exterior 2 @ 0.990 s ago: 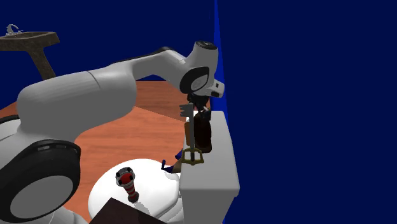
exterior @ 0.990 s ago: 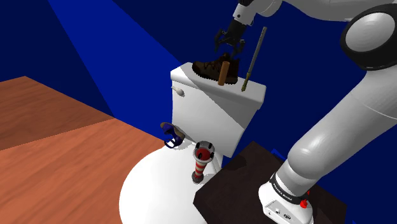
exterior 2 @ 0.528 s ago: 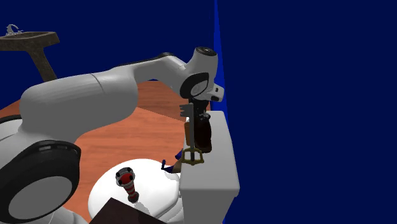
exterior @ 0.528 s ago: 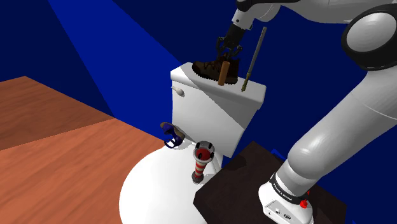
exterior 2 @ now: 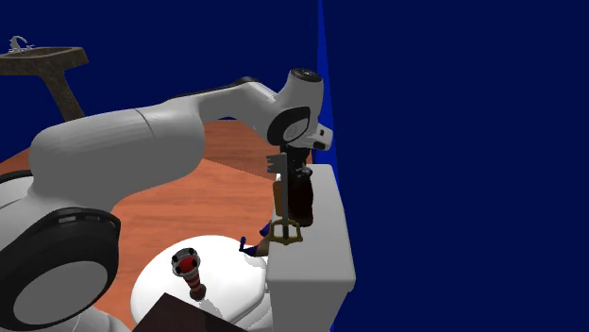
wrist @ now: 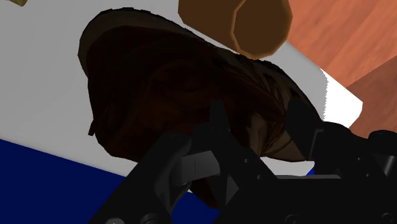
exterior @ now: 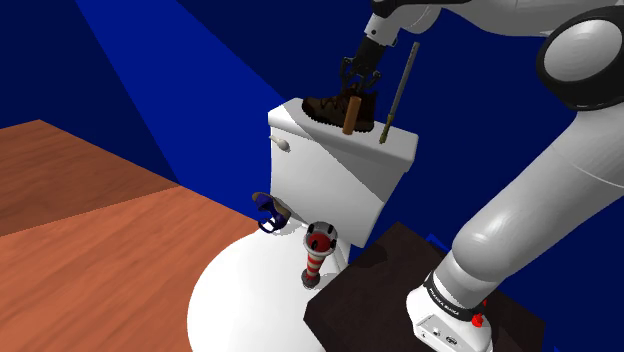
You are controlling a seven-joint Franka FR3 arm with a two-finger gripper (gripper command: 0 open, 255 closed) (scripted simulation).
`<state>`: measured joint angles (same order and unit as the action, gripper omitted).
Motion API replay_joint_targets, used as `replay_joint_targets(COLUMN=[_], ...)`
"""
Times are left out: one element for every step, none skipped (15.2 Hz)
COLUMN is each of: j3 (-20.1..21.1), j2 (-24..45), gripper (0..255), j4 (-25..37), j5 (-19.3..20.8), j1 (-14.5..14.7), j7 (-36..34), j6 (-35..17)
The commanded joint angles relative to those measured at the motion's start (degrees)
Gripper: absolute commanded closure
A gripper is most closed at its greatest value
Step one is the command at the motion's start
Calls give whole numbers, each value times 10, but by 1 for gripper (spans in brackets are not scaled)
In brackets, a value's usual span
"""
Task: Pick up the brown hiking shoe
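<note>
The all-black two-finger claw (wrist: 261,121) is clamped on the upper of the brown lace-up hiking shoe (exterior: 328,106), which rests on the white toilet-tank lid (exterior: 395,150). Lift straight toward 12 o'clock, keeping the grip firm. In the shoulder view, this should clear the upright brown cylinder (exterior: 350,115) at the shoe's 4 o'clock and the thin dark rod (exterior: 398,90) at 3 o'clock.

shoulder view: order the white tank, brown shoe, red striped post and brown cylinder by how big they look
1. white tank
2. brown shoe and red striped post: they look about alike, and the post is nearer the camera, so they are left unranked
3. brown cylinder
</note>
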<state>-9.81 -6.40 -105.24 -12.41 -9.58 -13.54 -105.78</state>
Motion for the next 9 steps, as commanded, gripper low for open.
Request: replay_joint_targets(j3=[0,0,-1,-1,-1,-1,-1,-2,-2], j2=[1,1,2,3,5,6,7,9,11], gripper=[255,255,255,255,255,255,255,255,255], j4=[13,22,30,39,48,57,67,76,86], j5=[1,1,1,1,1,1,1,1,1], j1=[0,0,0,0,0,-1,-1,-1,-1], j7=[-2,-4,-5,-7,-8,-10,-11,-12,-14], j6=[12,19,27,35,43,50,58,66,74])
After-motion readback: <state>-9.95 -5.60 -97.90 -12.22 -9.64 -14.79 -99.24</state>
